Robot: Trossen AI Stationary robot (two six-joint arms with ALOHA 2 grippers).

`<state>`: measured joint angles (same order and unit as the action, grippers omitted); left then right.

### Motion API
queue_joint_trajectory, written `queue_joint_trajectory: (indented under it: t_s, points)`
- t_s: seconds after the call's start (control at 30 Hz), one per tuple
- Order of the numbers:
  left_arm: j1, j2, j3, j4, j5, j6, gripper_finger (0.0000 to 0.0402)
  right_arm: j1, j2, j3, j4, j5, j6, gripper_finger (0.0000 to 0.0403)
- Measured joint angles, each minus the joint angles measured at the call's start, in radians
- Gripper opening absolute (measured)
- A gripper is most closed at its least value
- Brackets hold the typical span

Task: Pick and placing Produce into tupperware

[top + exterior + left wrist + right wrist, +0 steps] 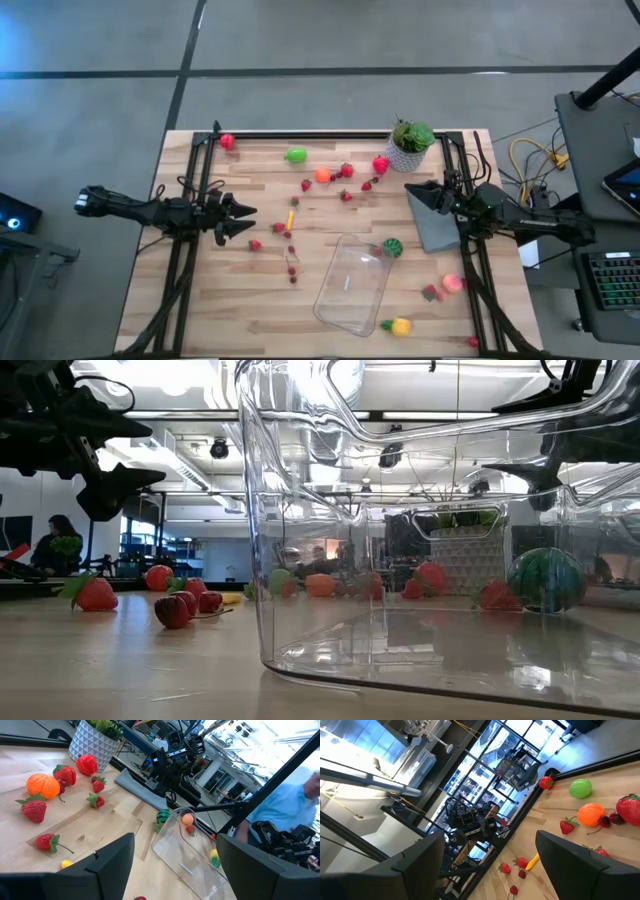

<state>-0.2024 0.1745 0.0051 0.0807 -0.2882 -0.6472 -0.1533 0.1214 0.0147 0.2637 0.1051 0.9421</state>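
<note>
The tupperware (352,282) lay empty near the table's front edge, a bit right of centre, w/ its long axis running on a slant from front-left toward back-right. All produce was outside it, as far as I could see. Closest pieces: a dark green striped one (392,247) just beside its back-right corner, a yellow piece (400,326) just beside its front-right corner, and a pink piece (453,283) off to its right. Small red berries (291,260) sat in a loose line just left of the container, w/ a thin yellow piece (290,219) behind them. Farther back were the orange piece (323,175), the light green one (296,155) and more red ones near the potted plant (411,143).

The left gripper (247,220) hung over the table's left-middle, fingers spread, holding nothing. The berry line lay just ahead of it, between it and the container, so I judged the left arm nearer to those. The right gripper (418,197) was over the grey slab (432,222) at the right-back, fingers spread too and empty. The striped green piece lay just in front of it, toward the container, so that arm looked better placed for it and the pink one.

Either way, the carry to the container looked short.
</note>
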Motion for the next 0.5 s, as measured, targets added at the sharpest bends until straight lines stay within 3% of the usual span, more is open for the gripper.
queue_joint_trajectory:
  t_s: [0.5]
  points:
    - [0.0,0.0,0.0,0.0,0.0,0.0,0.0267,0.0,0.0,0.0,0.0,0.0,0.0,0.0305]
